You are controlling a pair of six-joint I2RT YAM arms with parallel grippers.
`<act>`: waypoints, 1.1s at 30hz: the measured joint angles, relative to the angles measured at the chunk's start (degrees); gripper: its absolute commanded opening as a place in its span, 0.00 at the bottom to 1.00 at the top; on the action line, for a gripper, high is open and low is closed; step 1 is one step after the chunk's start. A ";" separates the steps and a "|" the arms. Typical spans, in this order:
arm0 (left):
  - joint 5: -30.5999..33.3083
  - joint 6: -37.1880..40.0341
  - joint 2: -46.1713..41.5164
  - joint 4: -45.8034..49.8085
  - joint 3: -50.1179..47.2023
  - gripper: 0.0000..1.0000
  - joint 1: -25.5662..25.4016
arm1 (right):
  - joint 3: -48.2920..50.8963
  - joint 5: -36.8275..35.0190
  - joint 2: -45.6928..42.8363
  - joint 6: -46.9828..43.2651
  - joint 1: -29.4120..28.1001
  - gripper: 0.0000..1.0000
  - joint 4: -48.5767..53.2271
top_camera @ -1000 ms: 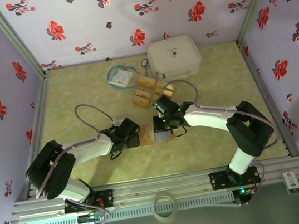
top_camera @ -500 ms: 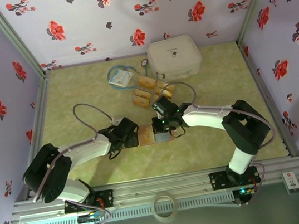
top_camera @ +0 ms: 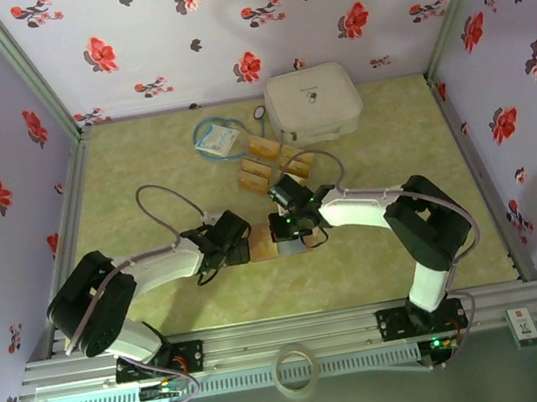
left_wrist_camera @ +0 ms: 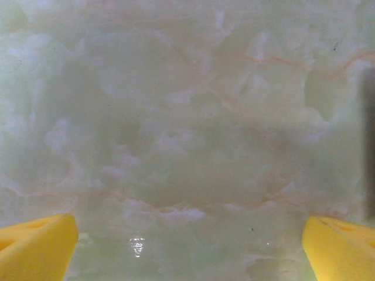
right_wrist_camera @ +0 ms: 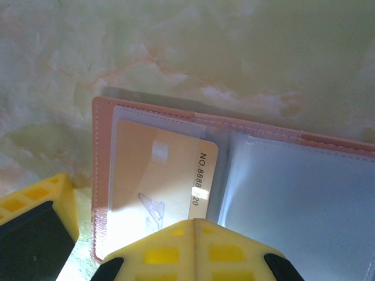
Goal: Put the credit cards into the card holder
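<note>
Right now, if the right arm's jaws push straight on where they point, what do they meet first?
Likely the open reddish-brown folding card holder, about where a golden-tan card sits tucked inside it; how far off is unclear.

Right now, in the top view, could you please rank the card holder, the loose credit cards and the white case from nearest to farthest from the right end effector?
1. card holder, directly under the right end effector.
2. loose credit cards, just beyond it, mid-table.
3. white case, by the back wall.
</note>
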State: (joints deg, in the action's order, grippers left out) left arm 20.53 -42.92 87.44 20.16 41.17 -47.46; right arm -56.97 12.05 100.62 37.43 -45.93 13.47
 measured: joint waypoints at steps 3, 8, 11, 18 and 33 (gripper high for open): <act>-0.04 0.02 0.48 0.02 0.33 1.00 0.00 | 0.00 0.00 0.79 0.00 0.00 0.00 0.00; -0.20 0.20 0.90 0.02 0.61 1.00 0.07 | -0.79 0.13 1.36 -0.02 0.00 0.00 0.04; -0.22 0.31 1.22 0.02 0.85 1.00 0.11 | -1.49 0.22 1.53 -0.02 -0.11 0.00 0.04; -0.39 0.66 1.60 0.00 1.11 1.00 0.11 | -2.60 0.63 3.43 -0.02 -0.48 0.00 -0.07; -0.61 0.66 1.46 0.04 1.11 1.00 0.17 | -5.75 0.59 2.34 -2.12 -1.20 0.29 3.78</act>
State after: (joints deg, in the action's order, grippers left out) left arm 19.92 -42.26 88.90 20.21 42.28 -47.29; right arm -62.72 12.64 102.96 35.31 -47.13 17.26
